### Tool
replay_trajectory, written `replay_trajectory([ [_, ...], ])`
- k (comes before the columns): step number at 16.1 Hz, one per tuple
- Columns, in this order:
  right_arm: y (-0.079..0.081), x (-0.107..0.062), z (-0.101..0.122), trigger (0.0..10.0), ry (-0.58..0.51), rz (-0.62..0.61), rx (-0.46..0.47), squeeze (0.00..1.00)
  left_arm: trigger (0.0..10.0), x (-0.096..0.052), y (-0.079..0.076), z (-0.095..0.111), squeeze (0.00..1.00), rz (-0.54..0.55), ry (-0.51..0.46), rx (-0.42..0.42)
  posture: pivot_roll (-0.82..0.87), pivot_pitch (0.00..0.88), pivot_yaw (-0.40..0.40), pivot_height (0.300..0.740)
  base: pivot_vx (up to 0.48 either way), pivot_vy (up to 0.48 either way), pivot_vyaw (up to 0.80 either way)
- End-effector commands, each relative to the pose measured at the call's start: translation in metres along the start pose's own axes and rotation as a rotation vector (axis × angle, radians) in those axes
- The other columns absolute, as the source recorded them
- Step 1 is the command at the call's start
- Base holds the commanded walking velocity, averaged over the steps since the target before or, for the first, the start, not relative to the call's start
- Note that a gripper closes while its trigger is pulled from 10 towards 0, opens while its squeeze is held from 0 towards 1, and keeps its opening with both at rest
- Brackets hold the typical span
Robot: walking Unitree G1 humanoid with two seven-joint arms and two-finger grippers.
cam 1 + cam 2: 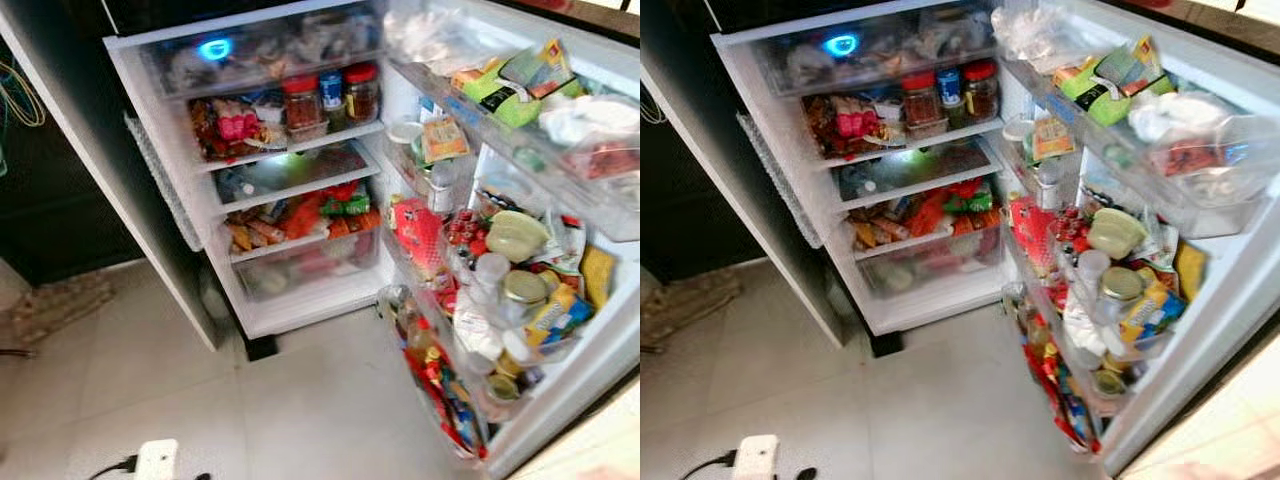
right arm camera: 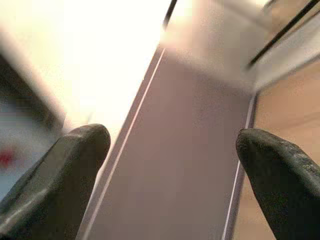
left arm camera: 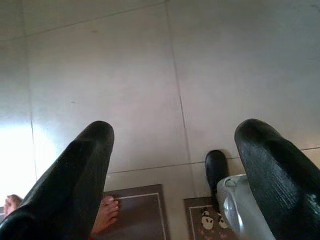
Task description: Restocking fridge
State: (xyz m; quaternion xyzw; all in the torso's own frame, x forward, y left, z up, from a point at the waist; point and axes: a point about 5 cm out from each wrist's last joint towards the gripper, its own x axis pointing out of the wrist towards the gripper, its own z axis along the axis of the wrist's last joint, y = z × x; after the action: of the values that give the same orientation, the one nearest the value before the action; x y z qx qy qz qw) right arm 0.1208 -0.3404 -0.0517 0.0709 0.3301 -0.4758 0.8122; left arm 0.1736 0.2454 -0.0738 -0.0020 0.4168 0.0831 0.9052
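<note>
White fridge (image 1: 300, 310) stands open, crammed; both grippers (image 3: 175, 175) (image 2: 172, 180) spread wide, seemingly empty, over floor (image 3: 125, 75)

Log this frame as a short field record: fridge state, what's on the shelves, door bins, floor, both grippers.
fridge: white fridge, door open
upper shelf: three red-lidded and blue-lidded jars
lower shelves: colourful food packets
door bins: crowded with bottles, jars, packets
floor: pale tiles; white power strip
left gripper: open, empty, over tiled floor
right gripper: open, empty
</note>
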Motion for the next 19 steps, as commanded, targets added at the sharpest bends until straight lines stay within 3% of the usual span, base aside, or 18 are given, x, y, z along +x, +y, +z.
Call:
replay_trajectory([
  [1,0.01,-0.005,-0.011,10.0,0.025,0.03,0.003,0.0,10.0,0.0,-0.002,-0.004,0.0,-0.009,0.023,0.008,-0.17,0.0,0.099,0.74,0.0,0.0,0.0],
  [2,0.01,-0.003,-0.003,10.0,-0.008,0.014,-0.002,0.0,10.0,0.0,-0.002,-0.004,0.0,-0.01,0.024,0.012,-0.17,0.0,0.101,0.74,0.0,0.0,0.0],
  [3,0.013,-0.001,0.005,10.0,-0.029,0.013,0.059,0.0,10.0,0.0,-0.002,-0.004,0.0,-0.012,0.024,0.017,-0.17,0.0,0.105,0.74,0.0,0.0,0.0],
  [6,0.03,-0.001,0.029,10.0,-0.131,0.058,0.028,0.0,10.0,0.0,0.0,-0.003,0.0,-0.015,0.022,0.029,-0.17,0.0,0.112,0.74,0.0,0.0,0.0],
  [7,0.031,0.0,0.033,10.0,-0.153,0.059,-0.004,0.0,10.0,0.0,0.0,-0.003,0.0,-0.016,0.022,0.035,-0.17,0.0,0.112,0.74,0.0,0.0,0.0],
  [14,0.051,-0.002,0.061,10.0,-0.274,0.177,0.044,0.0,10.0,0.0,0.001,-0.001,0.0,-0.023,0.019,0.05,-0.17,0.0,0.12,0.74,0.0,0.0,0.0],
  [15,0.058,-0.004,0.068,10.0,-0.295,0.218,0.096,0.0,10.0,0.0,0.002,-0.001,0.0,-0.022,0.017,0.051,-0.17,0.0,0.121,0.74,0.0,0.0,0.0],
  [17,0.071,-0.007,0.079,10.0,-0.335,0.298,0.104,0.0,10.0,0.0,0.002,0.0,0.0,-0.022,0.016,0.051,-0.17,0.0,0.124,0.74,0.0,0.0,0.0],
  [19,0.088,-0.011,0.082,10.0,-0.292,0.431,0.14,0.0,10.0,0.0,0.001,0.001,0.0,-0.025,0.016,0.05,-0.17,0.0,0.124,0.74,0.0,0.0,0.0],
])
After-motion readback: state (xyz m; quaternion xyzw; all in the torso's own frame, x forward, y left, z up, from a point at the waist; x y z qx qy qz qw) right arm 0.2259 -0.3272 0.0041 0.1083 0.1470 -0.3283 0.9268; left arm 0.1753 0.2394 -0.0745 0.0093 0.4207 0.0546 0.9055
